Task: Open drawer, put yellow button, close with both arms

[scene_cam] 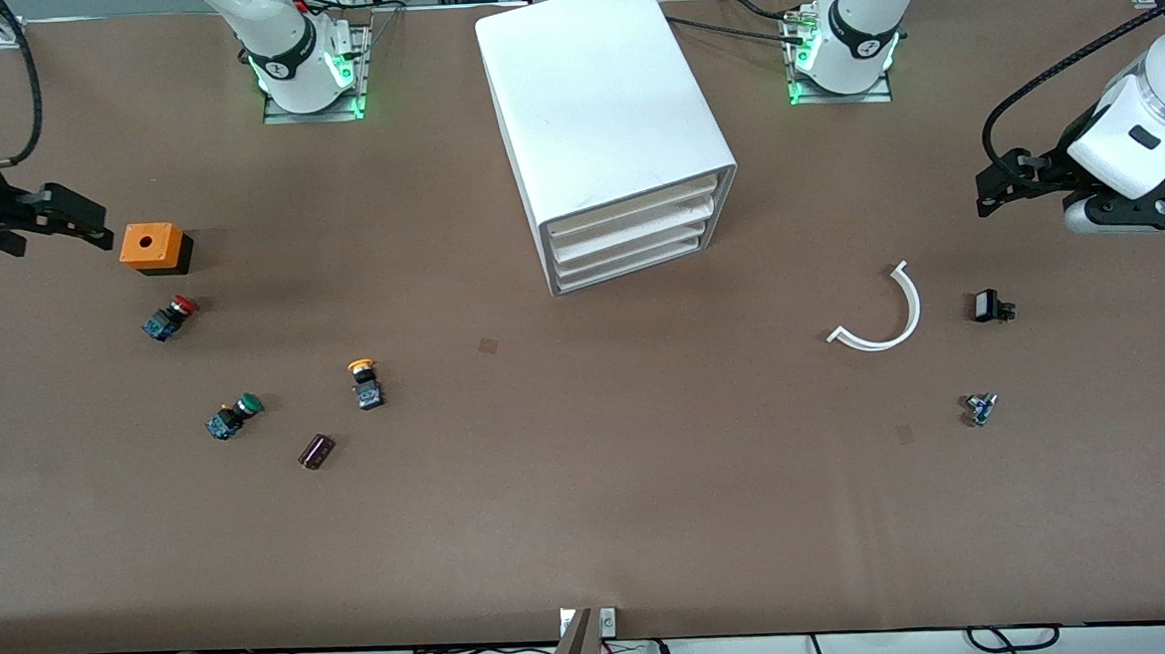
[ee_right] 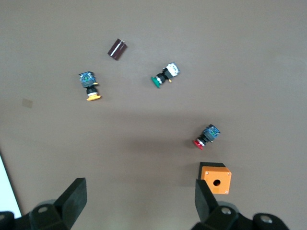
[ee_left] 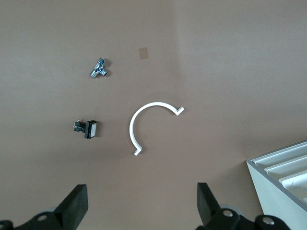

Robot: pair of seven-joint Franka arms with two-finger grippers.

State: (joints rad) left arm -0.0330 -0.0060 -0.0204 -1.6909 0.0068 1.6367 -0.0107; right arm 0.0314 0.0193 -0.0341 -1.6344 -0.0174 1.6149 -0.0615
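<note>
Table [scene_cam: 593, 526] of brown board, one white cabinet [scene_cam: 601, 117] at its middle with three stacked drawers, all shut; the drawer [scene_cam: 631, 208] at the top sits flush with the two below it.

Three push-buttons lie toward the right arm's end: the yellow button [scene_cam: 365, 377] on its side, nearest the cabinet of the three; one green button [scene_cam: 234, 416] beside it, a little nearer the front camera; one red button [scene_cam: 169, 318] farther from the camera, just beside one orange box [scene_cam: 153, 247] with a hole in its top. One dark cylinder [scene_cam: 316, 451] lies near the yellow button, closer to the camera.

Toward the left arm's end lie three more items: one white curved strip [scene_cam: 881, 313], one small black part [scene_cam: 990, 306] and one small metal fitting [scene_cam: 980, 409].

The right gripper [ee_right: 139, 201] hangs over the table's edge beside the orange box, fingers spread wide and holding nothing. The left gripper [ee_left: 141, 203] hangs over the table near the black part, likewise spread wide and holding nothing.
</note>
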